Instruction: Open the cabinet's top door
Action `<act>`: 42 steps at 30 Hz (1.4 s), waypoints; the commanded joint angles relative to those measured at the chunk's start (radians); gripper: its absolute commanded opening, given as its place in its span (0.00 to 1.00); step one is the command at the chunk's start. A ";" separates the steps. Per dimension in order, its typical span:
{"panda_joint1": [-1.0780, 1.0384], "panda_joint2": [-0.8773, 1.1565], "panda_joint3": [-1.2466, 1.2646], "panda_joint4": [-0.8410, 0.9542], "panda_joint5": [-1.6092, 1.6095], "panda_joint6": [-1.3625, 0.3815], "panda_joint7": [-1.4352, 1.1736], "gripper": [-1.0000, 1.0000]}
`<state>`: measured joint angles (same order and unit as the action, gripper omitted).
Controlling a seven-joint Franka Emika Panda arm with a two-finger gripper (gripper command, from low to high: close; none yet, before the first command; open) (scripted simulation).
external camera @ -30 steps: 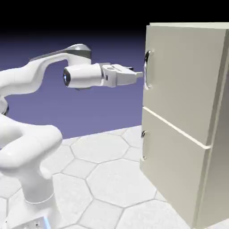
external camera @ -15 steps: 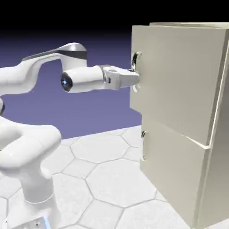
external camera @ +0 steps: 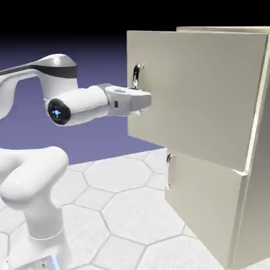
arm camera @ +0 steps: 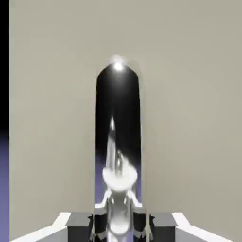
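beige top door (external camera: 195, 95), upper middle of the exterior view, stands partly ajar; the hand (external camera: 141, 100), clamped on its metal handle (external camera: 136, 77), should pull along the hinge's arc, not straight.

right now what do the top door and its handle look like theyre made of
The top door: flat, matte beige panel with no grain or shine, perhaps painted wood or laminate; the render leaves it open. The handle: polished metal by its look, mirror-dark with a bright glint at its top, and the gripper is shut on it.
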<state>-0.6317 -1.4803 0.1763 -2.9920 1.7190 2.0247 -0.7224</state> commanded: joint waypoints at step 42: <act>0.807 0.735 -1.452 0.912 -1.011 -1.095 -0.297 0.00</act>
<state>0.1749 -0.7453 -1.2751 -2.0795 0.7082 0.9286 -1.0192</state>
